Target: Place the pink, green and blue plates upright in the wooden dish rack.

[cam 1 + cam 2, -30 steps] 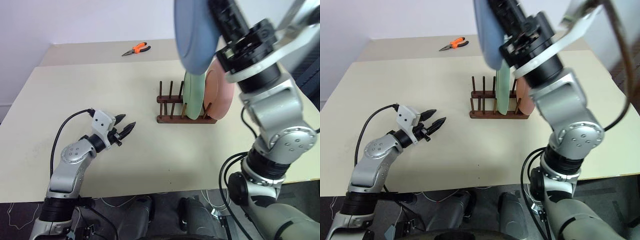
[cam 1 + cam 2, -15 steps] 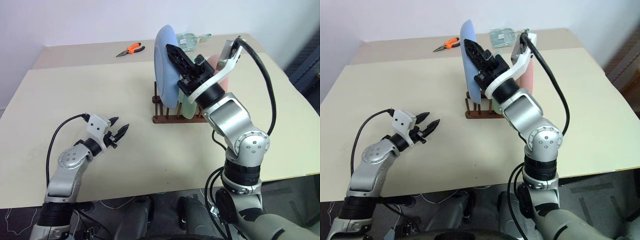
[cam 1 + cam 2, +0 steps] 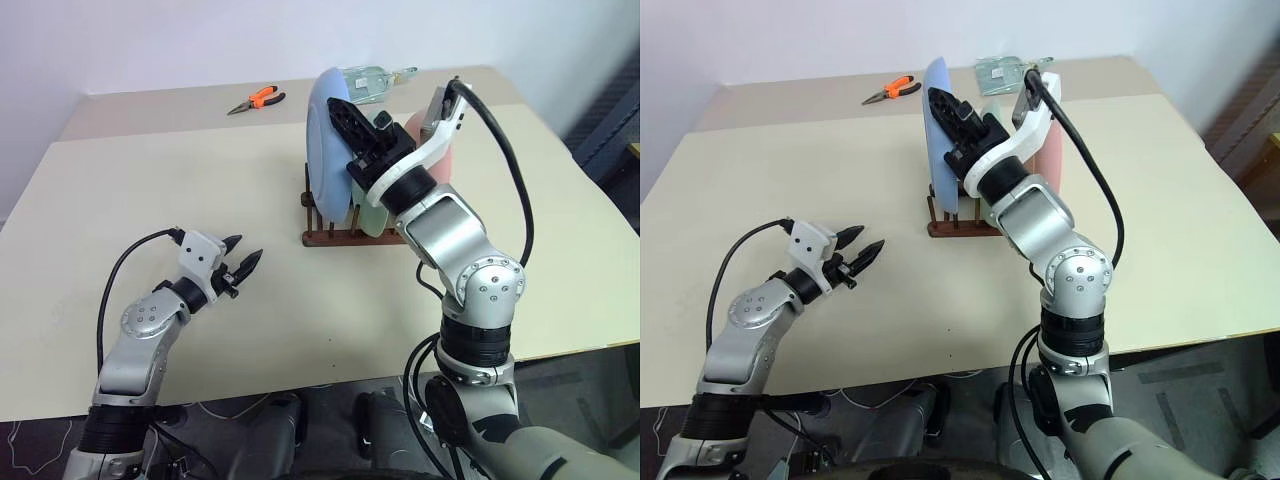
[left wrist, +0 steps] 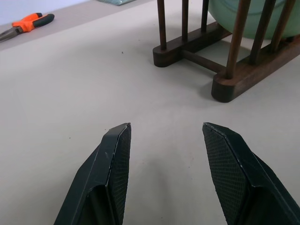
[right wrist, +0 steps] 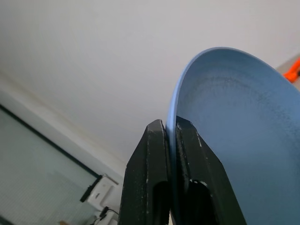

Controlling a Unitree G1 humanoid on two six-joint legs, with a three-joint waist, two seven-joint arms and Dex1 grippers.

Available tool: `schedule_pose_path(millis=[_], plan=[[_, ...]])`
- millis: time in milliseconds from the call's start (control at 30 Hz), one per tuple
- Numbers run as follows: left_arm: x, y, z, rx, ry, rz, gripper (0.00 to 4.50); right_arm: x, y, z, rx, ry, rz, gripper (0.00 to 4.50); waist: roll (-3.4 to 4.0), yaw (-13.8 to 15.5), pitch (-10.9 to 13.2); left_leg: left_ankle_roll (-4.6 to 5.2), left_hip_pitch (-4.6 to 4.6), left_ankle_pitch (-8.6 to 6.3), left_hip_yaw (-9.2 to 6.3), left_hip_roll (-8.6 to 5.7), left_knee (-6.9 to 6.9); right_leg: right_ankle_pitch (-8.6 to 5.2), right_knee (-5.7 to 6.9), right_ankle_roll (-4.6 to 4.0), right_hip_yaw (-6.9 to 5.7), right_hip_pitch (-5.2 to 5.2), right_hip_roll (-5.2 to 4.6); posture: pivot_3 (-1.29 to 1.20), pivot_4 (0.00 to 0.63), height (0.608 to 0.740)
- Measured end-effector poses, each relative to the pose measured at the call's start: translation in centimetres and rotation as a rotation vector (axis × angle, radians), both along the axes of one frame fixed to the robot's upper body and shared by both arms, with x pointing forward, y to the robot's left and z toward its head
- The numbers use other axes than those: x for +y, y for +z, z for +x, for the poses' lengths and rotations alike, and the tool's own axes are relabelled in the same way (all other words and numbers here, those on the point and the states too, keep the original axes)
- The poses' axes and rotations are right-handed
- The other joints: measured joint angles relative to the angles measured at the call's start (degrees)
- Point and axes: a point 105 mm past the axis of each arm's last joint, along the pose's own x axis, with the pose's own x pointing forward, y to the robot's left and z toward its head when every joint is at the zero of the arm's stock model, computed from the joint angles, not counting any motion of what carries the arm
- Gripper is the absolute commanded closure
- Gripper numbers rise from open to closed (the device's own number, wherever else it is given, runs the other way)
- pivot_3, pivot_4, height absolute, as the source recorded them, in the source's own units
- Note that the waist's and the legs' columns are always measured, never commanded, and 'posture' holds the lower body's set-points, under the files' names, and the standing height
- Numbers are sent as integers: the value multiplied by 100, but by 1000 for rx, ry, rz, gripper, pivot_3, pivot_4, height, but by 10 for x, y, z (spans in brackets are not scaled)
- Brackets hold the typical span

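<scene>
Right fingers [image 5: 171, 140]: two black fingers pinched tight on the rim of the round pale blue plate [image 3: 328, 150], held upright above the dark wooden dish rack [image 3: 330, 236].
Left fingers [image 4: 164, 140]: parted about halfway, holding nothing, low over the worktop well left of the rack.
Rack contents: round pale green plate [image 3: 372, 215] upright between the pegs, round pink plate [image 3: 1052, 160] upright just beyond it.
Right wrist view: the blue rim clamped between both fingers, pale wall behind.
Left wrist view: rack base and pegs close ahead, green plate's lower edge between pegs.
Head views: orange-handled pliers [image 3: 252, 99] far behind the rack.
Surface: cream worktop [image 3: 150, 180], white wall beyond.
</scene>
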Motion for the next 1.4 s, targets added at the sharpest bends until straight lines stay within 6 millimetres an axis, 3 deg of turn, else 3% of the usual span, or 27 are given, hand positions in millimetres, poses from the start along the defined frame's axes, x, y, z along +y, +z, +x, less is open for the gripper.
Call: schedule_pose_path(millis=[133, 233, 333, 533, 733, 867, 967, 1033, 1100, 1167, 1233, 1333, 1400], plan=[[-5, 0, -4, 6, -30, -4, 2030, 1, -12, 14, 59, -27, -44, 4475, 0, 0, 0, 0, 0, 0, 1, 0, 1, 0, 0, 0, 1, 0, 0, 0, 150, 729], [-20, -1, -13, 30, -108, -14, 2030, 5, -16, 21, 77, -32, -92, 4475, 0, 3, 0, 0, 0, 0, 0, 0, 1, 0, -1, 0, 1, 1, 0, 0, 150, 729], [-27, -1, -17, 41, -140, -24, 2030, 6, -21, 24, 89, -35, -125, 3618, 1, 2, 0, 0, 0, 0, 0, 0, 1, 0, -1, -1, 1, 1, 0, 0, 150, 729], [-32, -2, -18, 57, -153, -33, 2030, 6, -17, 25, 19, -57, -222, 628, 1, -1, 1, 0, 0, 0, 1, 0, 1, 0, -1, 0, 1, 0, 1, 0, 150, 729], [-36, -4, -19, 68, -165, -36, 2030, 4, 6, 20, -203, -90, -394, 628, 1, 1, 1, 0, -1, 0, 1, 0, 1, 0, -2, 0, 0, 1, 1, 0, 150, 729], [-38, -4, -20, 68, -167, -40, 2030, -8, 31, 9, -410, -114, -508, 628, 0, 21, 1, 0, -3, 0, 0, -1, 4, -1, -6, 1, -3, 4, -2, 0, 150, 729], [-37, -3, -19, 62, -159, -40, 2030, -42, 54, -3, -573, -189, -584, 628, -2, 61, 2, 2, -10, -1, 0, -3, 8, -1, -14, 2, -7, 6, -12, 0, 150, 729], [-36, -2, -18, 56, -151, -37, 2030, -83, 64, -8, -629, -285, -654, 628, -6, 141, 1, 4, -12, -3, 0, -4, 8, -1, -20, 3, -9, 10, -16, 0, 150, 729], [-23, -5, -18, 67, -113, -15, 2030, -139, 52, -9, -588, -399, -809, 628, -14, 193, -3, 10, -14, -6, -1, -5, 9, -2, -24, 5, -18, 15, -24, 0, 150, 729], [-7, -10, -17, 77, -68, 14, 2030, -188, 20, -9, -463, -458, -956, 628, -15, 226, -3, 13, -13, -8, 6, -3, 9, -3, -24, 6, -17, 14, -28, 0, 150, 729], [4, -12, -13, 72, -36, 29, 2030, -225, -25, -16, -330, -463, -1067, 628, -12, 246, -4, 13, -10, -8, 11, -1, 9, -3, -21, 6, -15, 15, -29, 0, 150, 729], [17, -18, -11, 84, -6, 69, 2030, -245, -82, -29, -186, -382, -1170, 628, 14, 174, -5, 13, -7, -8, 17, 1, 14, -4, -17, 5, -8, 15, -31, 0, 150, 729], [23, -22, -11, 93, 6, 83, 2030, -249, -105, -36, -141, -335, -1225, 628, 16, 127, -5, 12, -6, -8, 17, 2, 18, -6, -17, 0, -7, 14, -31, 0, 150, 729]])
